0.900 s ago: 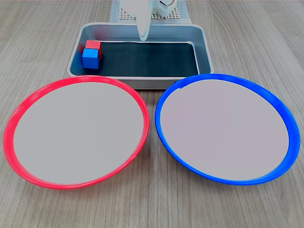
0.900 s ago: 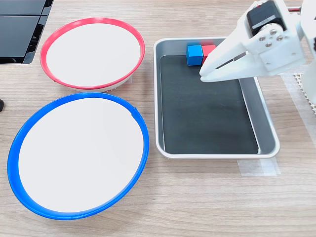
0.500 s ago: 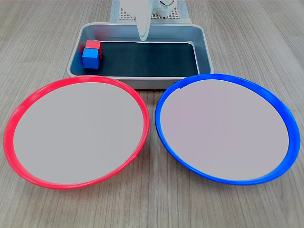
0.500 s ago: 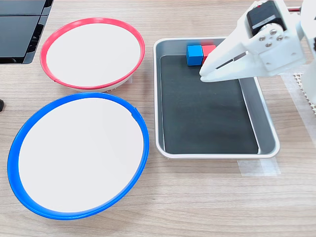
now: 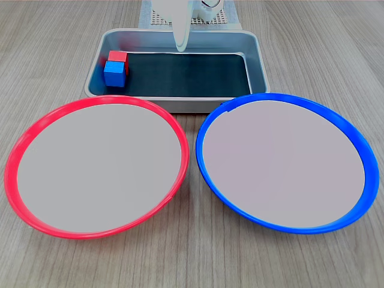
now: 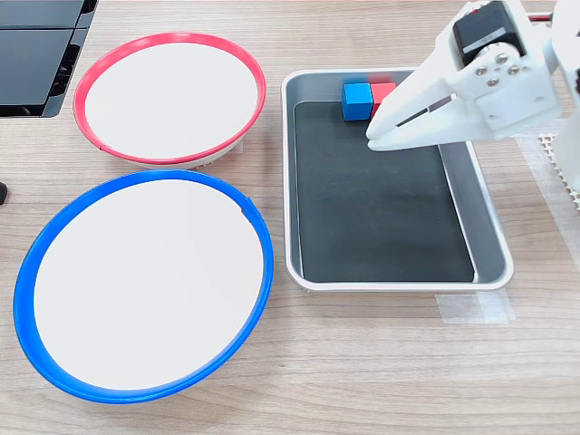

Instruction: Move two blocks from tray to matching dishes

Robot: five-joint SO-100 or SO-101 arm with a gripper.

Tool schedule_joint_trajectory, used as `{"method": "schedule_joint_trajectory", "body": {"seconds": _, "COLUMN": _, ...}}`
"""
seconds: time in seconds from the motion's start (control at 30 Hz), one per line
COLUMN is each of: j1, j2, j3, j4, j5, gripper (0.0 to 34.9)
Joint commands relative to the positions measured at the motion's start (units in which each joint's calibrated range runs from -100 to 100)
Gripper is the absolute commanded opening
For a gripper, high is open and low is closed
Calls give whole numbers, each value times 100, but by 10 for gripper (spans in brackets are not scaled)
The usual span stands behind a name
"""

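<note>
Both cubes sit inside the tray, touching one another in one corner: the upper left corner in the second exterior view, the left end in the first exterior view. The blue block lies on the side toward the dishes; the red block sits directly behind it, partly hidden by the arm in the second exterior view.

The gripper hangs over the tray's black floor, its white fingers drawn together to a single point with only a thin seam between them, holding nothing. The tip stands near the red block but apart from it. In the second exterior view the blocks lie up and slightly left of the tip, off to the side of the line the fingers point.

Both dishes are empty on the bench: the red-rimmed plate and the blue-rimmed plate. Judgement: neither transfer has begun; the fingers need to open and advance toward that corner.
</note>
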Motion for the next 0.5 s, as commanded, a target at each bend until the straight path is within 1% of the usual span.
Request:
{"method": "schedule_joint_trajectory", "body": {"seconds": 0.0, "j1": 26, "j2": -26, "j3": 9, "j4": 19, "j5": 10, "gripper": 3}}
{"method": "schedule_joint_trajectory", "body": {"seconds": 0.17, "j1": 26, "j2": -26, "j3": 9, "j4": 61, "j5": 15, "gripper": 3}}
{"method": "schedule_joint_trajectory", "body": {"seconds": 0.2, "j1": 54, "j2": -17, "j3": -55, "j4": 284, "j5": 15, "gripper": 3}}
{"method": "schedule_joint_trajectory", "body": {"seconds": 0.27, "j1": 92, "j2": 179, "j3": -355, "j4": 515, "j5": -230, "gripper": 3}}
{"method": "schedule_joint_trajectory", "body": {"seconds": 0.3, "j1": 101, "j2": 341, "j3": -628, "j4": 614, "j5": -186, "gripper": 2}}
{"method": "schedule_joint_trajectory", "body": {"seconds": 0.37, "j1": 299, "j2": 1006, "j3": -1575, "j4": 828, "j5": 68, "gripper": 2}}
{"method": "schedule_joint_trajectory", "body": {"seconds": 0.47, "j1": 854, "j2": 2490, "j3": -3104, "j4": 1175, "j5": 567, "gripper": 1}}
